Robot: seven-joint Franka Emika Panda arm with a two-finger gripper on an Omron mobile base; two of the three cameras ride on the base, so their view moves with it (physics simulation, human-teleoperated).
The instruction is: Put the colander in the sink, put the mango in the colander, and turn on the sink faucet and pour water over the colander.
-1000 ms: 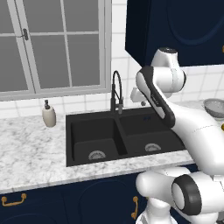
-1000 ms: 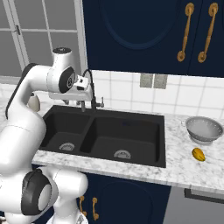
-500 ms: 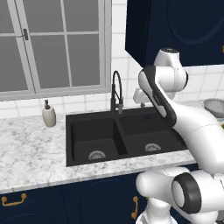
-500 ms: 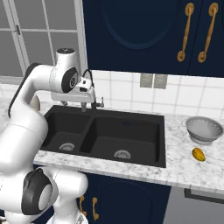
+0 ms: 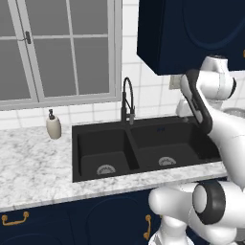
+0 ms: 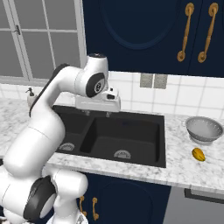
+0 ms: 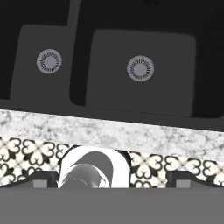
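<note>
The black double-basin sink is set in the marble counter. Its black arched faucet rises behind the divider. My gripper hangs open over the front edge of the sink, fingers pointing down, with nothing between them. In the hand view the fingertips stand wide apart, at the bottom, with both basins of the sink and their silver drains farther ahead. The silver colander sits upright on the counter right of the sink, and the yellow-orange mango lies on the counter in front of it.
A beige soap dispenser stands on the counter left of the sink. Dark blue wall cabinets hang above, and a window is behind the left side. Bare marble counter stretches left of the sink.
The gripper has opened wide and drawn away from the faucet, shifting right and slightly down over the sink. The colander and mango have not moved.
</note>
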